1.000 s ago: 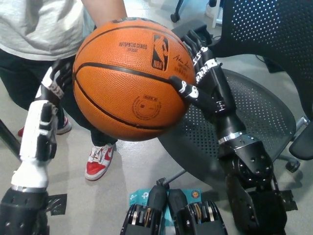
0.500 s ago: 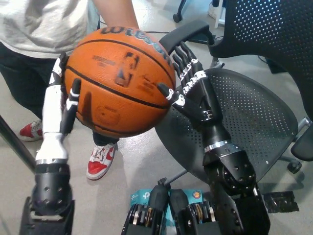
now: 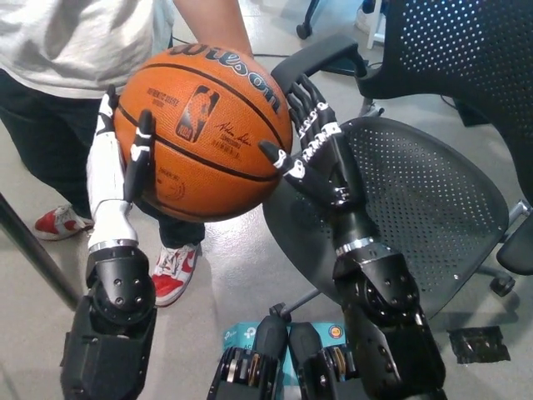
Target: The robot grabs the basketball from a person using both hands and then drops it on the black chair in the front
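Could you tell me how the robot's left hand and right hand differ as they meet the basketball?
The left hand is white and lies flat on the basketball's left side; the right hand is black and presses its right side. The left hand stands before the person, the right hand above the black chair. Both touch the ball.

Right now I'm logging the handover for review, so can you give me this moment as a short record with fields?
ball: orange basketball, held up between both hands
left hand: white left hand pressed on the ball's left side
right hand: black right hand against the ball's right side
person: arm reaches down to the ball's top from behind; whether it touches is hidden
target: black chair to the right of the ball, its mesh seat bare
task stage: ball not yet dropped
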`<act>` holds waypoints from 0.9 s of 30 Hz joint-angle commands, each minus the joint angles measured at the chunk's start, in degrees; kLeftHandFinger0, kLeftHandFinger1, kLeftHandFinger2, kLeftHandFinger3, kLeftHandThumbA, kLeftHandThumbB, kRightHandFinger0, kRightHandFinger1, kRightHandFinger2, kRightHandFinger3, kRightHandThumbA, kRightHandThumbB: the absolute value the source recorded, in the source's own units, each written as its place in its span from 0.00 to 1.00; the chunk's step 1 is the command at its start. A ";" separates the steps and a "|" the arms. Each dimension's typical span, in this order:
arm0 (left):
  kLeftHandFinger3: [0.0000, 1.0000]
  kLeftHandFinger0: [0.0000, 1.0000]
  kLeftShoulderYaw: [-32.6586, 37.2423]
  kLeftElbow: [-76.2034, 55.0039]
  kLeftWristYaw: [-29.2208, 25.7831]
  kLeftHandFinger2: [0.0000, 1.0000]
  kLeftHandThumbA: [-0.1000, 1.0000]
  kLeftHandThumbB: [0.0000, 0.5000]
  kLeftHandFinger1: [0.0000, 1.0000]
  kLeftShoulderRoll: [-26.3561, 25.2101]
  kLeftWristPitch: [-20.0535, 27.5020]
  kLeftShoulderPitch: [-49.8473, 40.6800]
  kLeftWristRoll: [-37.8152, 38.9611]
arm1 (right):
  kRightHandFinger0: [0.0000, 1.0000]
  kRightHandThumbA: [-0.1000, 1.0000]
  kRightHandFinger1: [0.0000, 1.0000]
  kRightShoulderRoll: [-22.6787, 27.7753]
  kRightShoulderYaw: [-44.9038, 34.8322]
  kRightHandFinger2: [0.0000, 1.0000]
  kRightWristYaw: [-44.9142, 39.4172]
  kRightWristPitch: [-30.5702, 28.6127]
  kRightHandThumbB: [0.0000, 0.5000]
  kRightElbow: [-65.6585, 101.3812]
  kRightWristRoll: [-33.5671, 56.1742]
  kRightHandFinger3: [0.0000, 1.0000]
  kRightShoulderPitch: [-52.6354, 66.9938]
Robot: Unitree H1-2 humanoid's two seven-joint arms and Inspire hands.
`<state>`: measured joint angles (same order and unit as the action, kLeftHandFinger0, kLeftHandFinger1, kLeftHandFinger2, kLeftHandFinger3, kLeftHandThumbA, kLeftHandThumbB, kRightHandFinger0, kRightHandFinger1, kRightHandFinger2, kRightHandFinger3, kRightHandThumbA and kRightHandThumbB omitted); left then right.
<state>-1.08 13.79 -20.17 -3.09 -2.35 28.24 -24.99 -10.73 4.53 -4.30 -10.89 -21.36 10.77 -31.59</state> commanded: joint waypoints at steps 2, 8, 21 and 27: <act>1.00 1.00 4.65 1.71 3.20 1.00 1.00 0.35 1.00 4.82 -1.69 3.83 0.59 | 1.00 1.00 1.00 -1.69 2.67 1.00 -1.97 -2.51 0.66 -10.62 -3.28 1.00 -4.40; 1.00 1.00 5.94 0.61 3.84 1.00 1.00 0.33 1.00 5.36 -2.37 2.78 0.48 | 1.00 1.00 1.00 1.91 4.91 1.00 6.24 -9.19 0.74 -24.33 -12.82 1.00 -10.80; 1.00 1.00 7.07 -2.49 4.57 1.00 1.00 0.32 1.00 4.87 -4.43 1.88 2.21 | 1.00 1.00 1.00 5.47 2.55 1.00 11.83 -2.96 0.77 -8.45 -16.61 1.00 -9.02; 1.00 1.00 8.11 -3.13 4.57 1.00 1.00 0.33 1.00 5.06 -4.30 2.14 2.43 | 1.00 1.00 1.00 5.49 0.33 1.00 11.01 -3.90 0.75 -14.06 -13.51 1.00 -11.92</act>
<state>4.14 12.15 -20.03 0.05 -7.04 28.31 -23.46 -3.99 5.23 6.57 -16.36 -33.87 -2.51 -39.62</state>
